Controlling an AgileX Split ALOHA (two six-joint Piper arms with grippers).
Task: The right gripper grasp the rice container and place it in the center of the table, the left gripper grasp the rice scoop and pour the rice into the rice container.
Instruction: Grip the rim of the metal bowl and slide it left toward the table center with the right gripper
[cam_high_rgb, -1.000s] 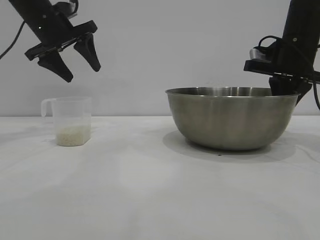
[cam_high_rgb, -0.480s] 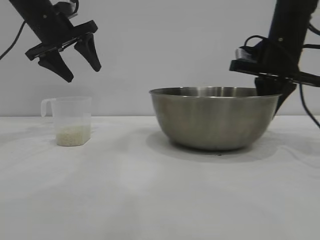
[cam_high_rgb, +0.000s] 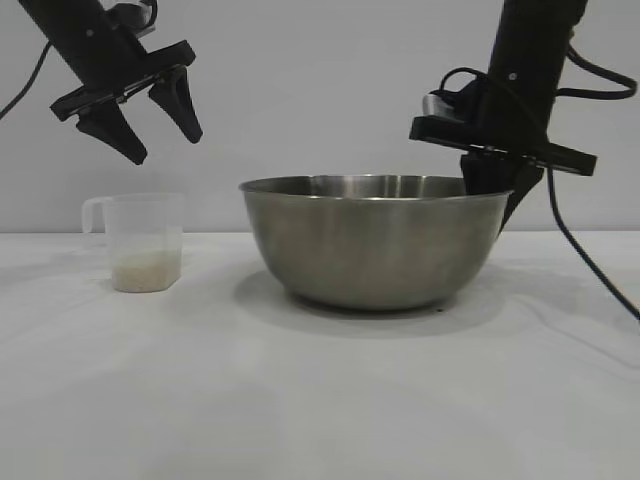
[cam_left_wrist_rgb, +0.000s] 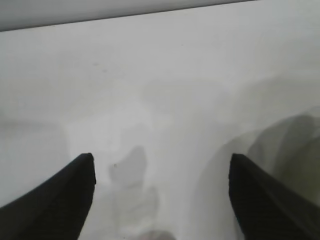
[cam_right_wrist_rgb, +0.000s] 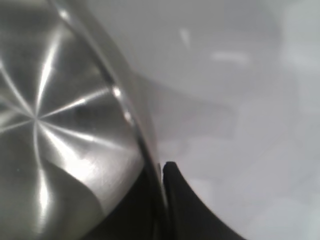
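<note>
Upright steel rice container (cam_high_rgb: 375, 245) mid-table, rice scoop (cam_high_rgb: 145, 242) well left

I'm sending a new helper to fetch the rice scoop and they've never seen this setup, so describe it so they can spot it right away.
On the white table, look to the side of the big steel bowl away from the arm gripping its rim. There a small translucent plastic cup stands upright and apart, below the open left end effector. Unlike the bowl, it is see-through, has a loop handle, and holds white rice at its bottom.
</note>
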